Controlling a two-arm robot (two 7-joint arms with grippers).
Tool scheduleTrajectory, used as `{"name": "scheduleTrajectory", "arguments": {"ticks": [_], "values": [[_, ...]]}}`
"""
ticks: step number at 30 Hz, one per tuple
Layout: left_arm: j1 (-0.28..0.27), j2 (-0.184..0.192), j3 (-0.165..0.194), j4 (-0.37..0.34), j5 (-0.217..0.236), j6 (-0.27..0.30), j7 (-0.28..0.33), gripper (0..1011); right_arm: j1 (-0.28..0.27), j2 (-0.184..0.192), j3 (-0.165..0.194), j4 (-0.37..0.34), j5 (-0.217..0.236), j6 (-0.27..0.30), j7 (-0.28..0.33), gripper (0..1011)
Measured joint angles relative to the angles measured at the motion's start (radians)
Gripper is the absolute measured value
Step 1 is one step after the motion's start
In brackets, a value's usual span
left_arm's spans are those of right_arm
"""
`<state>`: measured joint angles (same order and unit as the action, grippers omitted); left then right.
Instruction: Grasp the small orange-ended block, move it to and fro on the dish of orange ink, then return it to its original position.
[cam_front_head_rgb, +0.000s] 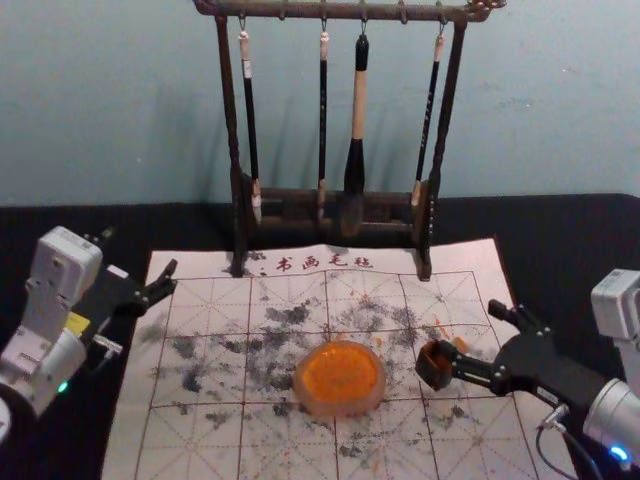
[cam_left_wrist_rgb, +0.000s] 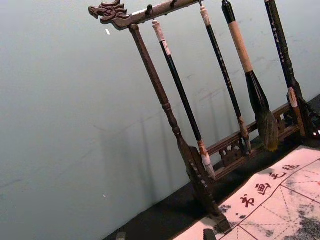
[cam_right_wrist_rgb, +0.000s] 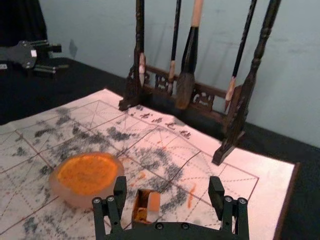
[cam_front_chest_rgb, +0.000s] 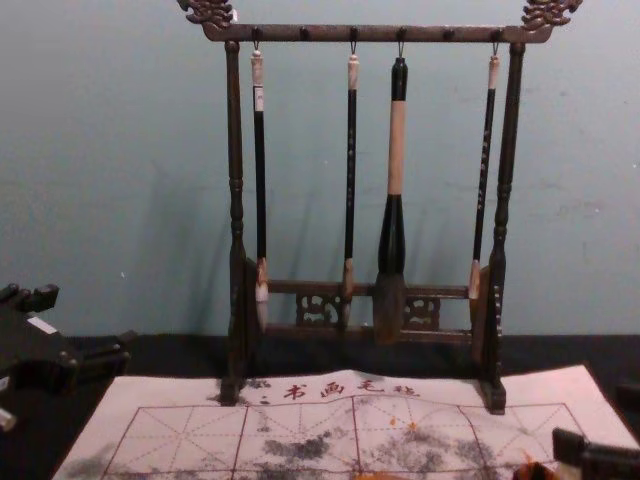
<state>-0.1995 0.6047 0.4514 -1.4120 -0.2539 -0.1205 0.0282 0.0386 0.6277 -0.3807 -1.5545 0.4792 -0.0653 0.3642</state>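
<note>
The right gripper (cam_front_head_rgb: 468, 338) has its jaws wide and seemingly empty. Centre them around the block (cam_front_head_rgb: 433, 367), at three o'clock from the dish (cam_front_head_rgb: 340, 407), before closing (gently). The left gripper (cam_front_head_rgb: 139, 257) idles toward ten o'clock.

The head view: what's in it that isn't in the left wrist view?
Head view: the orange ink dish, the small block and the right claw, open by that block.

Left wrist view: the carved dragon face on the rack's end.

Both: the rack, hanging brushes, paper mat and left claw.
</note>
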Motion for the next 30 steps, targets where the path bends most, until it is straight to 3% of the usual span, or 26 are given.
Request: {"name": "scheduleTrajectory", "arguments": {"ticks": [12,30], "values": [[0.0,0.0,0.0,0.0,0.0,0.0,0.0,1001,0.014,-0.024,-0.006,0.037,-0.035,0.046,0.038,1002],[0.0,0.0,0.0,0.0,0.0,0.0,0.0,1001,0.034,-0.059,0.003,0.072,-0.063,0.071,0.056,1002]]}}
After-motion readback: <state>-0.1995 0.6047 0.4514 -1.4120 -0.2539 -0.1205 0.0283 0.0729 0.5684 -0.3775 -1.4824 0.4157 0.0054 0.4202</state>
